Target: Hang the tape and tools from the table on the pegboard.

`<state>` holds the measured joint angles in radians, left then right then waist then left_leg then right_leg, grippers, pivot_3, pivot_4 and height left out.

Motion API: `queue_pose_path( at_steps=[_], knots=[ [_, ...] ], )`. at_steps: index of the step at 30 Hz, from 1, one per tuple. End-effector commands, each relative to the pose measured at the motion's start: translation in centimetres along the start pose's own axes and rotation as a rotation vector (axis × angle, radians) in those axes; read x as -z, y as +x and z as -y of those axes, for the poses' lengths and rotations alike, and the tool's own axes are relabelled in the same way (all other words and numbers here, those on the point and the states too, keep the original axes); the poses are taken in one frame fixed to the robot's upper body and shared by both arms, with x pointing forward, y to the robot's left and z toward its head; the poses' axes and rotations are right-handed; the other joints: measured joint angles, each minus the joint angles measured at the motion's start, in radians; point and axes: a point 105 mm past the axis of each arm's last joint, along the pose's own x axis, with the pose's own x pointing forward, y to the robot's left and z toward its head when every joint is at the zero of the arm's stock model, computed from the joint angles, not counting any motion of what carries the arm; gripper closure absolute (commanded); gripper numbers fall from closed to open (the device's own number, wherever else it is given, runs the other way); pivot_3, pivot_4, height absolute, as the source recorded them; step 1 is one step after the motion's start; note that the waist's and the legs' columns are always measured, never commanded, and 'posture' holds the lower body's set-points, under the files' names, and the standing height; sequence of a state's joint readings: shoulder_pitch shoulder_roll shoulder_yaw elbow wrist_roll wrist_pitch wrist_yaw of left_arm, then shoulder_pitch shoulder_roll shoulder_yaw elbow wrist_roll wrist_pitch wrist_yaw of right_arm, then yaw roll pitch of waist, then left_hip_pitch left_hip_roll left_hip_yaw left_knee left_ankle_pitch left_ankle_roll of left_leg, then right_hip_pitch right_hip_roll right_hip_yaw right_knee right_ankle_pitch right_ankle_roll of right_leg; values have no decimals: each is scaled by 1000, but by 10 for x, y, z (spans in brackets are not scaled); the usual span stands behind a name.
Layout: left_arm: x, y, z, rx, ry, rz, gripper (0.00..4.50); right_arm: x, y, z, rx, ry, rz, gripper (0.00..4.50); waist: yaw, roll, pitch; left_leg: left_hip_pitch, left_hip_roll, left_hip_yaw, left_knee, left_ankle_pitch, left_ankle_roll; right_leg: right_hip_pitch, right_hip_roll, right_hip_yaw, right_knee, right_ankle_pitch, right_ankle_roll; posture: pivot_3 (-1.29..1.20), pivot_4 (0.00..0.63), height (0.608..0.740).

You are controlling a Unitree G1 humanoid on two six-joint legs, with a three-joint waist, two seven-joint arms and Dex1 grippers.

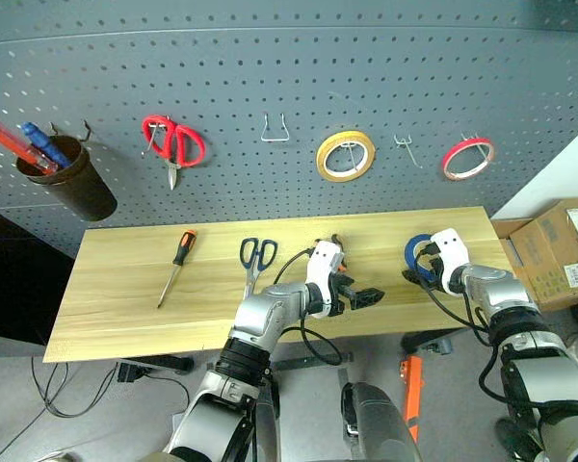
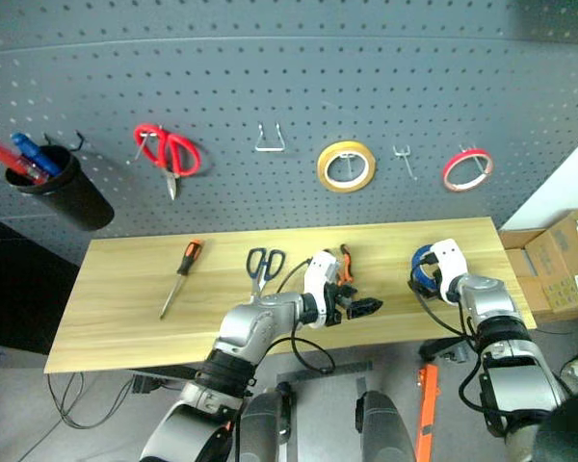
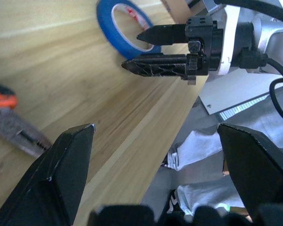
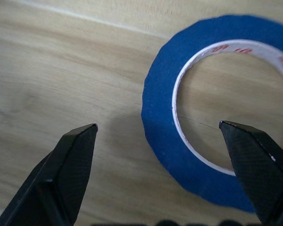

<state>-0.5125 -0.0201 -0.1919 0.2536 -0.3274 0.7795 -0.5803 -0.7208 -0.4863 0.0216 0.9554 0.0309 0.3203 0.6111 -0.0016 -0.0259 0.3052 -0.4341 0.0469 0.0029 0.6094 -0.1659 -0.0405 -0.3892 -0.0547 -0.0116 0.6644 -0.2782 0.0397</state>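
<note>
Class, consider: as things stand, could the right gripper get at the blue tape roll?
Probably yes: the right gripper is open just above the blue tape roll lying flat on the table, with nothing between them.

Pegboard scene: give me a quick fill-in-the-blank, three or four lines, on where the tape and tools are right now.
1. The blue tape roll lies flat on the ____, under the open right hand.
2. The yellow tape roll hangs on the ____.
3. The black-handled scissors lie between the pliers and the orange-and-black ____.
4. The left hand holds ____.

Missing words: table; pegboard; screwdriver; nothing
</note>
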Motion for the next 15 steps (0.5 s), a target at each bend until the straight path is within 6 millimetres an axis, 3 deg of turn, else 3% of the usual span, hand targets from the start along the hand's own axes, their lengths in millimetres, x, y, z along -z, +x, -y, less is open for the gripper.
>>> queue_pose_path(
  at_steps=[1, 6, 7, 9, 15],
  knots=[
    [-2, -1, 6, 9, 28, 1, 49, 0, -1, 6, 5, 13, 5, 0, 0, -1, 7, 0, 0, 0, 0, 0, 0, 0, 0, 0, 0, 0, 0, 96, 364, 740],
    [-4, -6, 3, -4, 22, 6, 49, 8, -1, 11, 14, 71, -21, 0, 2, -2, 11, 0, 0, 0, 0, 0, -1, 0, 0, 0, 0, 0, 1, 100, 367, 740],
    [-5, -6, 3, -3, 22, 6, 17, 7, -1, 12, 13, 92, -16, 186, 2, -2, 11, 0, 0, 0, 0, 0, -1, 0, 0, 0, 0, 0, 1, 100, 367, 740],
    [-6, -5, 4, -1, 25, 7, 0, 4, -1, 11, 4, 114, -4, 606, 3, -2, 11, 0, 0, 0, 0, 0, -1, 0, -1, 0, 0, 0, 1, 99, 362, 740],
    [-9, -1, 6, 5, 38, 13, 0, 5, 0, 8, -11, 121, 1, 2694, 2, -3, 11, 0, 0, 0, 0, -1, -2, 0, -1, 0, -1, 0, 1, 85, 337, 740]
  ],
)
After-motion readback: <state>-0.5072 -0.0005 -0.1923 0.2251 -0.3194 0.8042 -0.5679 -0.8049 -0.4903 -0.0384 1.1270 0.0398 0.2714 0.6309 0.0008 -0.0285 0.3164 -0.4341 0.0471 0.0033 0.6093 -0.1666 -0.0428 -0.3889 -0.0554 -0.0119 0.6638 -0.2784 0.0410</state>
